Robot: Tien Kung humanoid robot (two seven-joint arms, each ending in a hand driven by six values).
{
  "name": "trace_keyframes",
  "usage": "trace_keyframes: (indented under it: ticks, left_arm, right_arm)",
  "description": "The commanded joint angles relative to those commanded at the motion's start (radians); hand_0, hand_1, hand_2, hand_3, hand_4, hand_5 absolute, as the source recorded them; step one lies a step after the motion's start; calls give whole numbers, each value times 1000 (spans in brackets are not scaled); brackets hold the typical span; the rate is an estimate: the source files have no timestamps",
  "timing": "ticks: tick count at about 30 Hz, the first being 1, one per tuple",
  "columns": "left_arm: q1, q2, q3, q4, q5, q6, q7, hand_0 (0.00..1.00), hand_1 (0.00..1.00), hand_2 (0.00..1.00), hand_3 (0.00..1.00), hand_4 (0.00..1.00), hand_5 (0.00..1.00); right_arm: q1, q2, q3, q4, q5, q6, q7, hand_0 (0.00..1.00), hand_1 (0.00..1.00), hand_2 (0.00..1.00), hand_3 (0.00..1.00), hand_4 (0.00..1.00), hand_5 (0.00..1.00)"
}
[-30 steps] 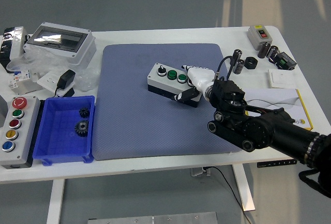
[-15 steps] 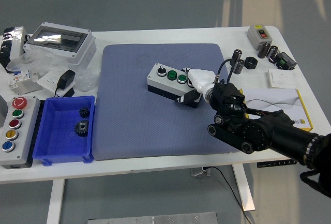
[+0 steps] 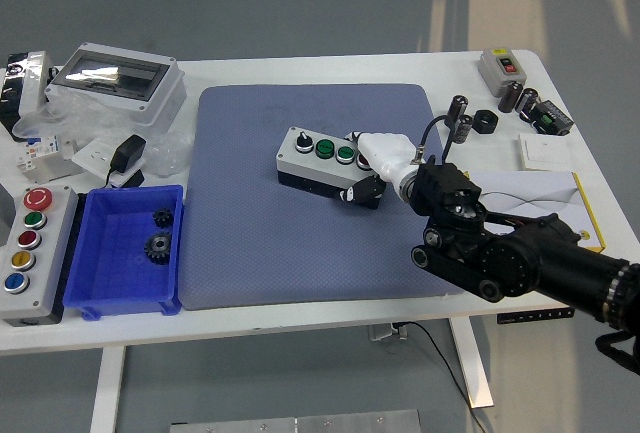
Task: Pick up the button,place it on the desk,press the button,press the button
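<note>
From the head view, a blue mat (image 3: 300, 223) covers the middle of the white table (image 3: 330, 318), with bare mat open left of and in front of the grey button box (image 3: 318, 161) lying near its centre. The right hand (image 3: 378, 165) is closed around the box's right end, one finger (image 3: 364, 193) curled over its front edge.

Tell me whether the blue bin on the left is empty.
No, the blue bin holds two dark gears, lying apart from each other near its right side.
</note>
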Motion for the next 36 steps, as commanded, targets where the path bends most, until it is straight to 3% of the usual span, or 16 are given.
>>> trace_keyframes:
  ticks: [1,2,7,8,12,18,19,20,25,26,31,32,36]
  left_arm:
    - [1,-1,-1,0,0,0,0,689,643,576,624,627,173]
    - [1,-1,-2,0,2,1,0,688,642,576,626,627,173]
    - [3,-3,-8,1,9,3,-3,688,642,576,626,627,173]
    - [3,-3,-8,1,10,3,-4,689,642,576,625,627,173]
    - [1,-3,-13,2,16,4,-8,689,642,576,625,627,173]
    - [-1,-3,-26,1,34,5,-7,689,642,576,625,627,173]
    - [-1,-3,-27,0,36,5,-7,689,642,576,625,627,173]
    - [-1,-4,-29,0,38,5,-6,687,641,576,627,628,174]
    - [0,-4,-35,-2,46,4,-3,687,641,576,627,628,174]
    - [0,-4,-35,-2,48,3,-3,688,641,576,627,628,175]
    - [-1,-3,-31,-2,45,-3,3,688,641,576,627,628,175]
    - [-1,-3,-31,-2,45,-4,5,687,640,575,626,627,175]
    - [-1,-1,-30,-3,44,-11,15,687,640,575,626,627,175]
  right_arm:
    - [-2,-18,6,21,5,1,19,172,342,404,396,102,2]
    - [-4,-37,12,44,9,5,40,166,319,389,324,14,2]
    - [0,-150,5,181,37,32,153,166,319,389,324,14,2]
    - [1,-168,-1,203,36,35,170,188,327,334,218,2,2]
    - [4,-234,-50,281,22,39,215,188,327,334,218,2,2]
    - [-12,-239,-104,255,-74,38,199,202,342,348,218,2,2]
    - [-14,-237,-106,249,-86,38,199,202,342,348,218,2,2]
    - [-16,-234,-106,242,-99,37,198,264,370,364,227,2,2]
    - [-21,-227,-102,231,-116,41,194,264,370,364,227,2,2]
    - [-21,-227,-102,232,-110,42,192,469,498,502,285,124,2]
    - [-23,-230,-104,247,-75,59,168,469,498,502,285,124,2]
    - [-23,-231,-104,248,-70,61,165,661,664,679,716,32,2]
    - [-23,-234,-105,251,-53,71,153,661,664,679,716,32,2]
